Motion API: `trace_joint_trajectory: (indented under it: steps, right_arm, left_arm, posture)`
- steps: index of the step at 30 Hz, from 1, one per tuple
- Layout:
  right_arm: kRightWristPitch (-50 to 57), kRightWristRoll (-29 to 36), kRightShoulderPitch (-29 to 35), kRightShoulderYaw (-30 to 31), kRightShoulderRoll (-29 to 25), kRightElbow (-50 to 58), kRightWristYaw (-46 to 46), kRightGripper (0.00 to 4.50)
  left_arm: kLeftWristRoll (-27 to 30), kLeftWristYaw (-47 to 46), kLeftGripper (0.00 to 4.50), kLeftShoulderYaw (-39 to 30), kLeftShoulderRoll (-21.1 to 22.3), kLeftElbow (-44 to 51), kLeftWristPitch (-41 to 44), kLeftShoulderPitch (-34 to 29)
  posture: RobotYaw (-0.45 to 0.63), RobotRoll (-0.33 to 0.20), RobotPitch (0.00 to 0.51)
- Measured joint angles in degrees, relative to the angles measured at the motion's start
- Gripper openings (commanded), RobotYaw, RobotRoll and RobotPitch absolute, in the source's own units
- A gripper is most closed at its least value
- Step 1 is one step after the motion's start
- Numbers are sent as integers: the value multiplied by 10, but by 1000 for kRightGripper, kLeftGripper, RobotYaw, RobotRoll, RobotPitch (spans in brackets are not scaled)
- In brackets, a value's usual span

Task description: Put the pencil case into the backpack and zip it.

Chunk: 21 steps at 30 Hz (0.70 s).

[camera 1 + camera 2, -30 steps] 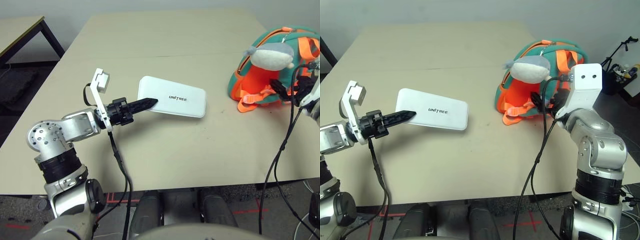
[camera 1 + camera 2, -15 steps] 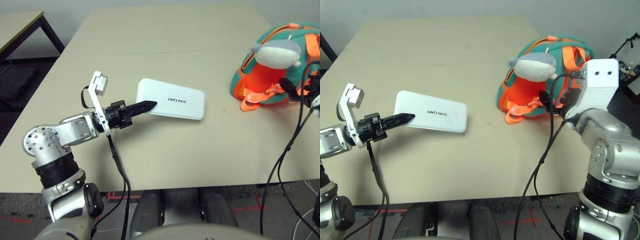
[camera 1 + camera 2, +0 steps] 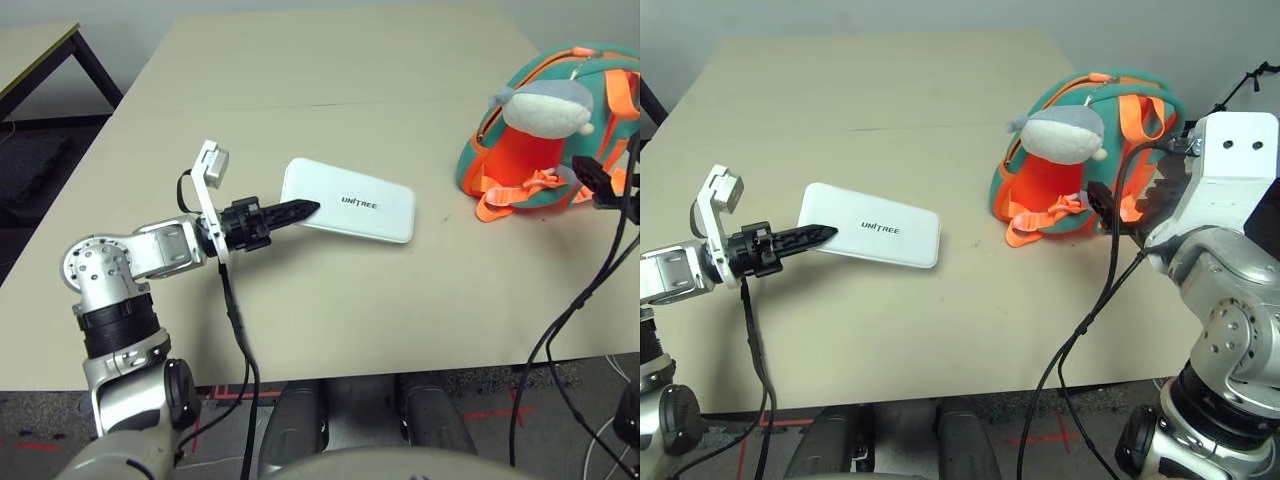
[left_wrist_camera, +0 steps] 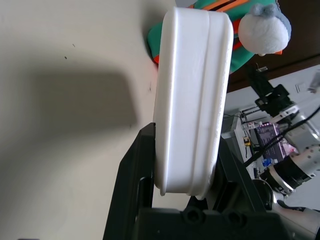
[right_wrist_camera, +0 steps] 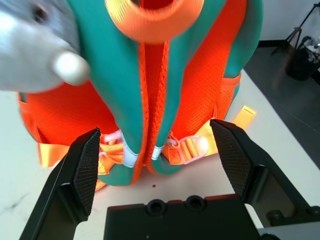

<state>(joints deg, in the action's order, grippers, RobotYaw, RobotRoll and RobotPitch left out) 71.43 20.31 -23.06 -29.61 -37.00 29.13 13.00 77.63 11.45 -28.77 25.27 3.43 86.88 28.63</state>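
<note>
- The pencil case (image 3: 348,213) is held above the worktop (image 3: 330,110), its long axis running across the scene from the robot's left toward its right, with the lettering facing up.
- The left pincer (image 3: 296,211) grips the case's left end, one black finger on each broad face (the left wrist view shows the white edge squeezed between them), so the left arm is the one holding it.
- The backpack (image 3: 1090,150) sits well apart to the right, in line with the case's long axis; I judge the carry must run rightward across the bare worktop.
- The right pincer (image 5: 157,155) hangs open just beside the backpack's strap side, fingers spread and holding nothing.
- A grey-white plush toy (image 3: 1060,135) rests against the backpack's upper front.
- Hard to make out: no opening or zip pull shows in any view, and the backpack's far side is hidden (so whether it is already unzipped I cannot tell).
</note>
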Motion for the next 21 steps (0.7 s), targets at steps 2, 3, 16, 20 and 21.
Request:
trace_joint_trajectory:
  steps: [2,3,16,20,21]
  right_arm:
    - [-51,-10,5,15,4,-49,2,4500]
    - [-72,-13,5,20,6,-73,3,4500]
    - [-309,-38,-92,64,17,-341,26,4500]
    - [-348,-40,-105,66,18,-379,29,4173]
    - [-356,-40,-105,66,19,-383,30,3965]
  left_arm:
    - [14,-9,1359,-1,1,8,-5,-18]
    - [21,-15,1359,-1,2,12,-7,-26]
    - [153,-103,1359,27,47,50,-93,-100]
    - [179,-115,1359,48,63,51,-124,-106]
    - [185,-117,1359,53,68,51,-130,-107]
  posture:
    - [18,0,142]
    - [40,0,144]
    - [84,0,142]
    - [77,0,132]
    - [77,0,132]
